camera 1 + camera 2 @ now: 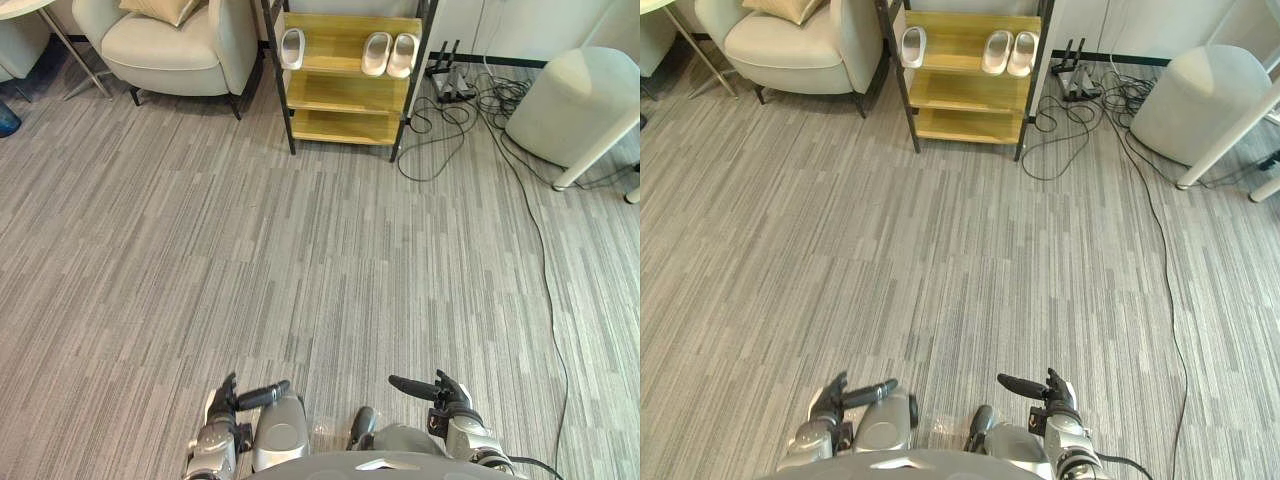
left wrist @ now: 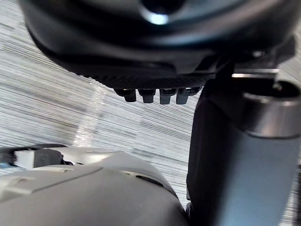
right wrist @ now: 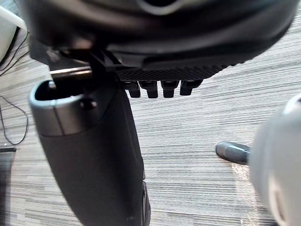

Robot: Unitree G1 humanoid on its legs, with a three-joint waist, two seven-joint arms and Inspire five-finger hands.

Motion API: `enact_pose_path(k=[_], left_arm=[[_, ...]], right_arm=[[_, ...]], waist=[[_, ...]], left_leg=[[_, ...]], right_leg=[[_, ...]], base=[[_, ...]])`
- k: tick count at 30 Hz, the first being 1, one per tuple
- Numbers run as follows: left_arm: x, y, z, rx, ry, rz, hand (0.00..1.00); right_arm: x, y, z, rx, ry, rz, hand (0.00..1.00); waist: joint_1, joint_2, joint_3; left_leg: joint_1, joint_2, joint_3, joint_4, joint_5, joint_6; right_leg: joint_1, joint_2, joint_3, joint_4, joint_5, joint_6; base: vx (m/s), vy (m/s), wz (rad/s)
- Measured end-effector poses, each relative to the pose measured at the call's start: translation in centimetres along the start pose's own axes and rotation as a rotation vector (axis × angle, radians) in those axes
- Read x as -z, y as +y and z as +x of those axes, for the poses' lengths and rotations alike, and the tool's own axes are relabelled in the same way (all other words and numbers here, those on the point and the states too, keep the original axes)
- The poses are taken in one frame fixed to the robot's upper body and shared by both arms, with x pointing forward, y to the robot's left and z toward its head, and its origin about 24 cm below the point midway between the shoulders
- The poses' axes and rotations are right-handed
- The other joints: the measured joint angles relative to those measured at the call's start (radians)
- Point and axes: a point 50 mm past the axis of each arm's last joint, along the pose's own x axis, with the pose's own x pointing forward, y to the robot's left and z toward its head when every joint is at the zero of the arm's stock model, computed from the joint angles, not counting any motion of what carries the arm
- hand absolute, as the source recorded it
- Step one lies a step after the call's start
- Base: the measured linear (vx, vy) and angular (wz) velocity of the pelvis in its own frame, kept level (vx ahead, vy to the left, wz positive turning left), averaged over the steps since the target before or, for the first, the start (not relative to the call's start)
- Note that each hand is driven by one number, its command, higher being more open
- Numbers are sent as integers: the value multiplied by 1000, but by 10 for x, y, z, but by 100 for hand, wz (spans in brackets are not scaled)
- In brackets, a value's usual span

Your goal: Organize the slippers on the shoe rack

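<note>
Looking through the left eye: I see a grey striped floor (image 1: pixel 300 260) running up to a wooden shoe rack (image 1: pixel 345 95) with a dark frame, at the far side of the room.
Slippers: three pale slippers lie on the rack's highest visible shelf, a single slipper (image 1: pixel 292 47) at its left end and a pair (image 1: pixel 378 53) side by side at its right end. All are well apart from both hands.
Left hand (image 1: pixel 222 405): low at the near edge, its thumb pointing inward, holding nothing.
Right hand (image 1: pixel 448 395): low at the near edge on the other side, its thumb pointing inward toward the left hand, also holding nothing.
Right eye view: a cream armchair (image 1: pixel 790 50) stands just left of the rack. To the right of the rack, loose cables (image 1: pixel 1065 110) trail over the floor near a pale rounded pouf (image 1: pixel 1200 100).
Left wrist view: the left hand's fingers (image 2: pixel 143 95) show as a row of tips, relaxed and a little apart, with bare floor past them.
Right wrist view: the right hand's fingers (image 3: pixel 148 88) show the same way, relaxed and slightly apart, over bare floor, with its thumb (image 3: pixel 94 150) standing out beside them.
</note>
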Motion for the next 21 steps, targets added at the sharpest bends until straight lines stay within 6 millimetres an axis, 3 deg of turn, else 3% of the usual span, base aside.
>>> enact_pose_path(k=[1,2,3,4,5,6,9,10,11,12,13,15,17,18,19,20,21], left_arm=[[-2,0,1,-1,-4,1,100],[-2,0,1,-1,-6,4,100],[0,-2,0,2,1,4,100],[0,-2,0,3,3,1,100],[-8,2,3,-8,-18,13,100],[-12,4,5,-15,-22,13,100],[-6,6,4,-27,8,5,100],[-5,8,4,-33,15,9,100],[-1,9,3,-34,25,11,100],[1,10,2,-35,33,13,100],[4,14,1,-41,46,28,100],[8,15,0,-37,65,55,100],[9,16,0,-37,67,56,100],[6,14,1,-34,60,55,100],[6,12,1,-30,57,52,100],[6,11,1,-28,54,50,100],[8,13,0,-31,61,49,100]], right_arm=[[-1,0,0,1,-3,2,100],[-1,-1,0,9,-5,2,100],[1,-3,0,16,0,0,100],[5,-1,-1,12,11,1,100],[8,6,-2,-5,20,5,100],[11,9,-3,-11,34,11,100],[13,14,-4,-25,37,18,100],[13,17,-5,-33,36,21,100],[14,22,-6,-47,34,18,100],[15,25,-7,-60,32,-2,100],[18,27,-8,-76,37,-28,100],[16,25,-8,-76,19,-47,100],[10,23,-7,-70,-3,-46,100],[8,24,-6,-72,-11,-45,100],[5,23,-6,-72,-23,-43,100],[3,24,-6,-73,-32,-43,100],[4,23,-6,-71,-29,-43,100]], waist=[[2,-5,3],[3,-8,5],[11,4,3],[21,-7,6],[17,-48,8],[20,-63,6],[31,-70,5],[40,-68,4],[39,-68,1],[37,-78,-4],[29,-85,-8],[17,-86,-9],[-10,-79,-5],[-17,-77,-5],[-20,-75,-5],[-21,-74,-5],[-22,-75,-6]], left_leg=[[-1,-16,-1,-69,12,1],[-2,-58,-9,-309,102,-2],[18,-68,-24,-410,281,4],[38,-82,-19,-429,308,65],[41,-121,-19,-442,304,76],[22,-135,-19,-388,264,96],[38,-133,-7,-302,189,118],[72,-123,-1,-285,145,115],[119,-113,0,-300,107,112],[158,-117,0,-325,84,118],[205,-126,0,-359,71,124],[303,-131,-6,-411,58,126],[375,-127,-35,-435,43,119],[403,-124,-58,-452,34,110],[419,-118,-70,-463,30,103],[450,-110,-90,-482,16,81],[480,-107,-108,-486,-9,55]], right_leg=[[11,-10,3,-2,-7,11],[40,-28,12,-10,-35,47],[62,-29,30,-14,-62,76],[74,-40,40,-16,-75,91],[70,-74,40,-12,-73,89],[71,-96,48,2,-67,100],[95,-105,67,55,-48,130],[80,-111,88,145,-48,130],[23,-124,105,328,-44,143],[-59,-155,111,524,-7,201],[-168,-193,123,742,10,236],[-272,-205,106,845,-93,154],[-348,-177,73,725,-146,100],[-397,-154,78,616,-145,98],[-424,-142,81,540,-137,102],[-449,-125,81,375,-69,106],[-455,-117,83,282,59,95]], base=[[509,174,-38],[435,172,-33],[453,179,-37],[385,126,-5],[479,133,26],[564,157,36],[410,106,-3],[259,82,-27],[375,122,-29],[308,84,-16],[446,80,-1],[332,30,15],[390,-46,47],[463,-107,55],[516,-155,61],[485,-168,55],[510,-188,50]])
